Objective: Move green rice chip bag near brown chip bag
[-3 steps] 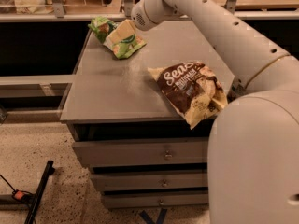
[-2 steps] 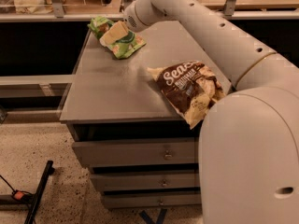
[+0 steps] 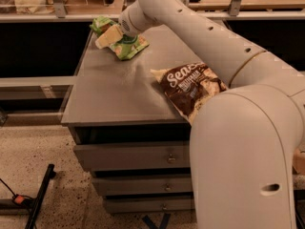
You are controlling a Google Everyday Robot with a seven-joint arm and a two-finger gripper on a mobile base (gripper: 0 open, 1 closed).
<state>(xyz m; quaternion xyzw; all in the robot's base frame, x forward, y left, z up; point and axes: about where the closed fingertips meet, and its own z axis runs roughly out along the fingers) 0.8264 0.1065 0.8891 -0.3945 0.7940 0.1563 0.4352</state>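
The gripper (image 3: 108, 36) has slid a little further left over the green rice chip bag (image 3: 129, 47), which has stayed at the far left corner of the grey table (image 3: 109, 97). The gripper is open and is not gripping the bag. The brown chip bag (image 3: 188, 85) lies well apart, at the table's near right edge.

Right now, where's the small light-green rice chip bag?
Camera view: the green bag lies far-left on the grey cabinet top, under the gripper, apart from the large brown chip bag at right.
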